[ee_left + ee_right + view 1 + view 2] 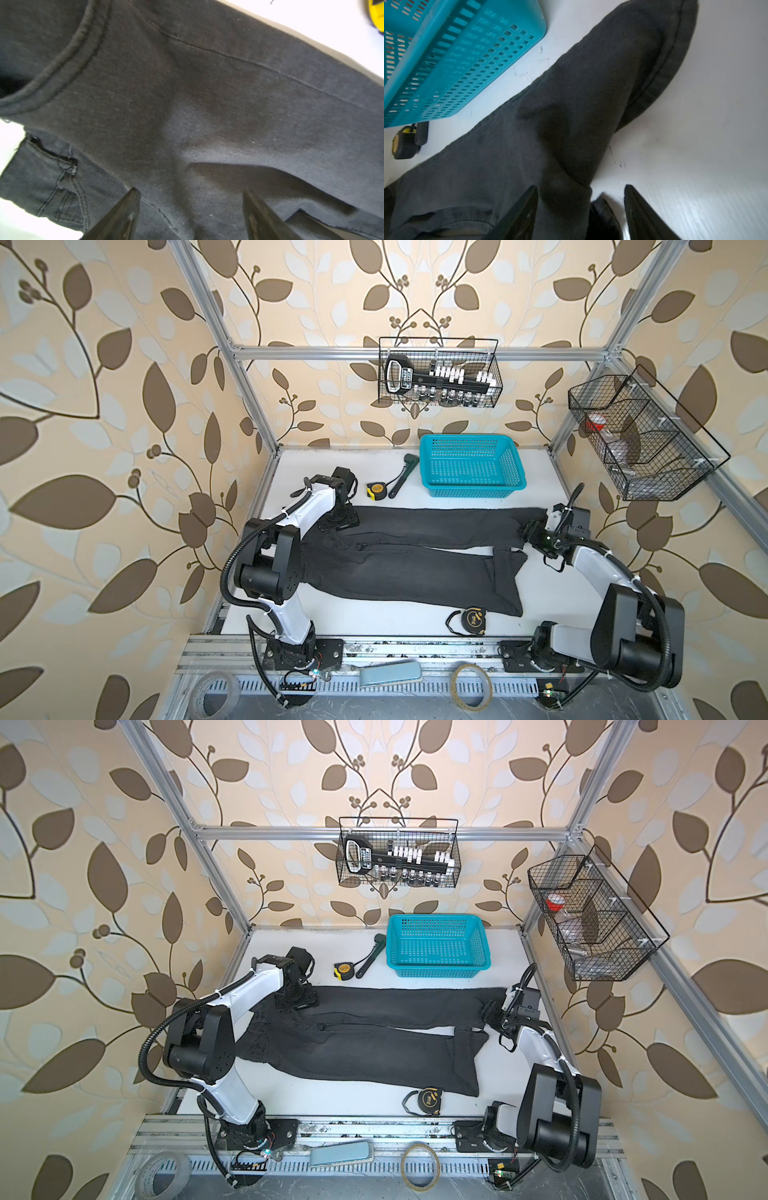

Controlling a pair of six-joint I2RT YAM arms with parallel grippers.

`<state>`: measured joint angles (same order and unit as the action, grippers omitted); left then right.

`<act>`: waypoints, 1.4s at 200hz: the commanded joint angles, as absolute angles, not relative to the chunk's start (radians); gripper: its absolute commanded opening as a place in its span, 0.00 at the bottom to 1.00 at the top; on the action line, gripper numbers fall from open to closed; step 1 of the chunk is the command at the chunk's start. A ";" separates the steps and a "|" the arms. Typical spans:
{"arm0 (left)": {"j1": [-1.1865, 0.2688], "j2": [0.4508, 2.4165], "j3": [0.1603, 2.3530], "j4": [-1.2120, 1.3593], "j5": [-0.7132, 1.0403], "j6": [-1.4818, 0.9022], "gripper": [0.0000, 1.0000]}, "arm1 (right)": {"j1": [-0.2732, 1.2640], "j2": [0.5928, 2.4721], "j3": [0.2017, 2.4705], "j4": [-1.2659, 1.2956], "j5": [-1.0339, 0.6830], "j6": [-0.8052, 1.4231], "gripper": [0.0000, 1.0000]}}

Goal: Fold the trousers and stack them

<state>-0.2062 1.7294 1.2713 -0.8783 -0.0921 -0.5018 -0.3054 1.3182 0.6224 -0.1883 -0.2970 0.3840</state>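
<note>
Left gripper (190, 190) stands open over the trousers (415, 572) at centre left in both top views; right gripper (581, 186) is open at their centre-right end.

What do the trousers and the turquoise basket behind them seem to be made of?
Trousers: charcoal woven cloth, probably denim, matte and slightly faded; doubled stitched seams and a frayed thread show close up. Basket: moulded plastic, it seems, smooth with a faint sheen; walls pierced by even rows of slots.

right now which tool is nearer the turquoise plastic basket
Right. The right tool is at the leg end of the charcoal trousers near the basket; the left tool is farther, over their waist end.
</note>
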 commanded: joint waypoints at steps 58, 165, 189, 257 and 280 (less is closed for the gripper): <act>-0.206 1.681 1.229 -0.875 -0.101 -0.509 0.79 | -0.082 1.400 0.804 -0.258 -0.083 0.326 0.23; -0.206 1.663 1.169 -0.874 -0.103 -0.494 0.79 | 0.240 1.516 1.016 -0.518 0.521 -0.087 0.15; -0.205 1.661 1.165 -0.876 -0.099 -0.492 0.79 | 0.151 1.448 1.055 -0.618 0.553 -0.195 0.15; -0.209 1.702 1.201 -0.888 -0.102 -0.469 0.79 | 0.166 1.625 1.183 -0.756 0.562 -0.314 0.15; -0.210 1.697 1.203 -0.897 -0.113 -0.465 0.79 | 0.257 1.742 1.230 -0.735 0.560 -0.302 0.15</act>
